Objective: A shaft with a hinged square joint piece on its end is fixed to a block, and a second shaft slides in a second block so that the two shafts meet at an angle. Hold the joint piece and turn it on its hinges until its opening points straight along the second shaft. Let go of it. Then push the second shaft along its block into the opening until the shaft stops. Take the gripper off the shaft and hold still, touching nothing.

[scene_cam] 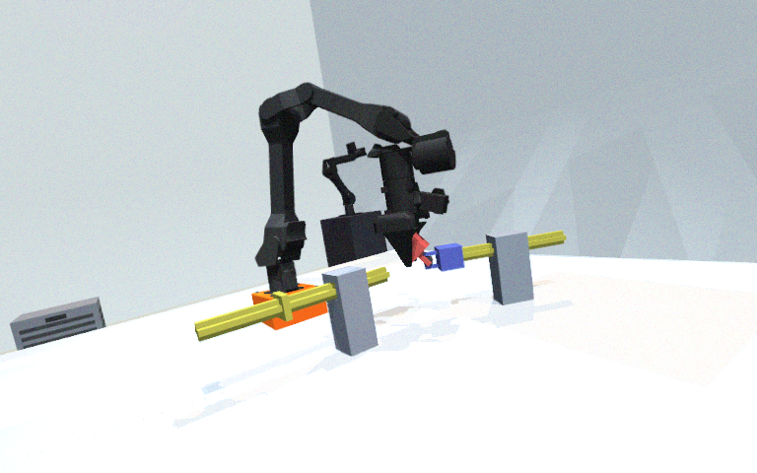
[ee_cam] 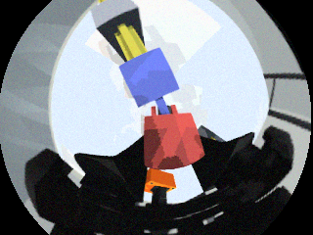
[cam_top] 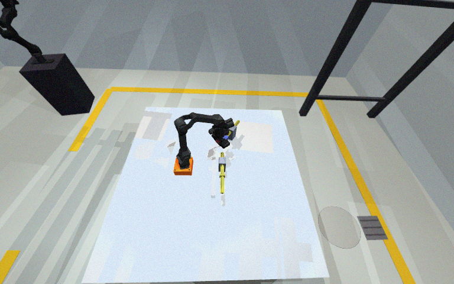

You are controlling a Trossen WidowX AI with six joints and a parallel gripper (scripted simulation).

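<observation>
The red joint piece [cam_top: 217, 141] [scene_cam: 418, 246] [ee_cam: 173, 139] is between the fingers of my gripper [scene_cam: 411, 257] [ee_cam: 163, 133], which is shut on it. It sits tilted on thin hinge arms beside the blue hinge block [cam_top: 226, 137] [scene_cam: 449, 256] [ee_cam: 149, 77]. That block ends the yellow first shaft [cam_top: 237, 123] [scene_cam: 547, 239] [ee_cam: 130, 43], held in a grey block [cam_top: 232, 133] [scene_cam: 511, 270]. The yellow second shaft [cam_top: 222, 184] [scene_cam: 240, 321], with a collar, passes through another grey block [cam_top: 221, 160] [scene_cam: 352, 311]. Its near end is apart from the joint piece. The opening's exact direction is hidden.
The arm's orange base [cam_top: 182, 167] [scene_cam: 296, 313] [ee_cam: 160, 180] stands beside the second shaft. The arm arches above the tabletop [cam_top: 150, 234] to the joint. A black pedestal [cam_top: 57, 85] with another arm and a black frame [cam_top: 334, 57] stand farther off.
</observation>
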